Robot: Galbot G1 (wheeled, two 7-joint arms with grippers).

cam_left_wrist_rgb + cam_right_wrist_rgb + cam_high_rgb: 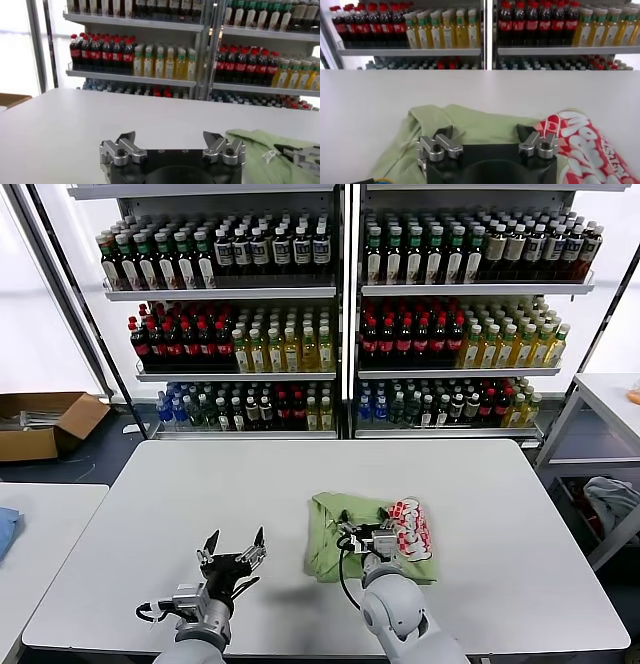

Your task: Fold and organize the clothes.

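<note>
Both grippers stand with jaws wide apart and hold nothing: the left gripper (233, 552) hovers over bare white table (180, 484) at the near edge, to the left of the garment, while the right gripper (372, 536) sits directly above the light green shirt (330, 534), its open fingers (440, 145) poised just over the cloth. Whether they touch the fabric cannot be told. That shirt lies folded in a flat, roughly rectangular bundle at the table's near middle, slightly right of centre, with its red-and-white printed logo (580, 145) turned up on the right side of the bundle and plain green folds spreading leftward. It looks light, limp and thin, likely to sag and drape from wherever it is pinched, so a corner, hem or shoulder seam would probably give the cleanest hold; a small white label (269, 156) shows on the left edge of the bundle. Farther left, a neighbouring table carries a blue cloth (5, 532). Beyond it, an open cardboard box (45, 424) rests on the floor, its contents unclear. At the back, shelving (345, 289) is packed with rows of bottles (420, 334), dark, red-labelled, yellow and green.
</note>
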